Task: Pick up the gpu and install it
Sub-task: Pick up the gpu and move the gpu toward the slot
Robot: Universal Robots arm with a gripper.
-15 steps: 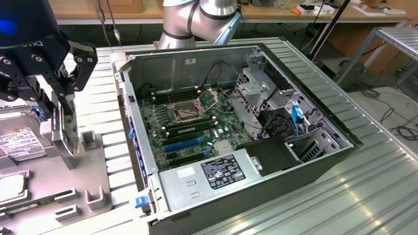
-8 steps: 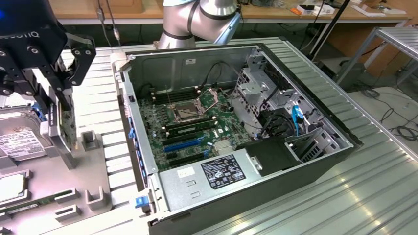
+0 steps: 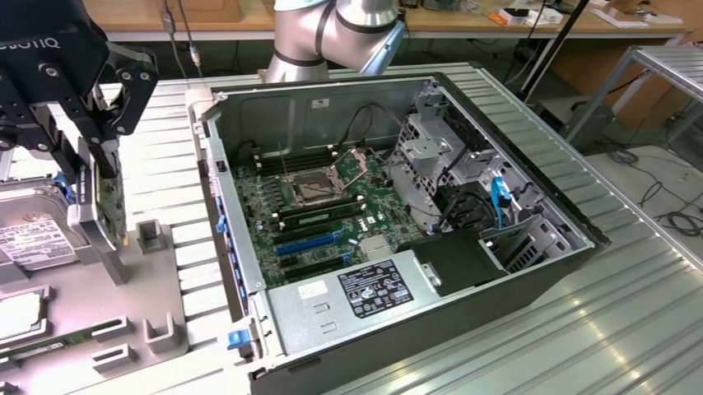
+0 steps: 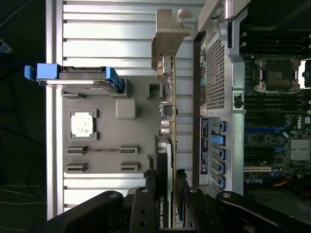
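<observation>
Upper left of the exterior view: gripper [image 3: 86, 152] jaws clamped on the gpu [image 3: 104, 218], card upright over the grey tray [image 3: 154, 284], hard drive [image 3: 33, 239] beside it. Centre: open computer case [image 3: 528, 276], motherboard [image 3: 318, 206] inside, on a ribbed metal table [image 3: 615, 329]. Wrist view gives the gpu [image 4: 168, 111] edge-on, its metal bracket [image 4: 167, 34] at the far end, plus the case's rear panel [image 4: 216, 73]. Wooden bench [image 3: 462, 16] behind, cables [image 3: 670, 218] on the floor, right.

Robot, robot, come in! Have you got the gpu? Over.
Gripper shut on gpu. It's on edge by grey tray, outside open computer case.
</observation>
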